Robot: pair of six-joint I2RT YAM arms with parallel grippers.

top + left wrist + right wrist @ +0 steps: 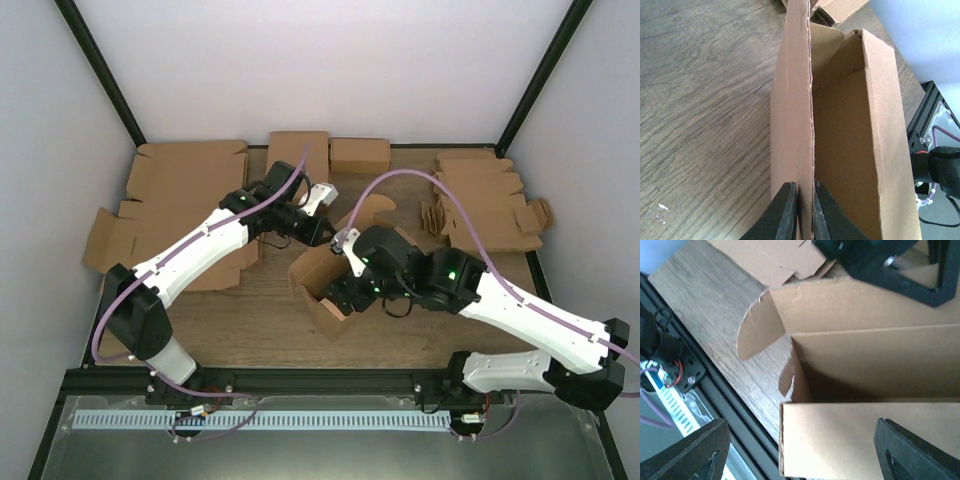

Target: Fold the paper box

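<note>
The paper box (318, 300) stands partly folded at the table's middle, walls up and a rounded flap raised at its far side. My left gripper (322, 233) is shut on the top edge of one long wall; in the left wrist view its fingertips (805, 210) pinch that wall of the box (845, 140). My right gripper (347, 293) is open at the box's near end. In the right wrist view its fingers (690, 452) stand wide apart on either side of the near wall of the box (865, 360), with the gripper (805, 450) holding nothing.
A large flat die-cut cardboard sheet (190, 190) lies under the left arm. Two small folded boxes (300, 152) (360, 155) sit at the back. A stack of notched blanks (490, 205) lies at the right. The black frame rail (320, 380) runs along the near edge.
</note>
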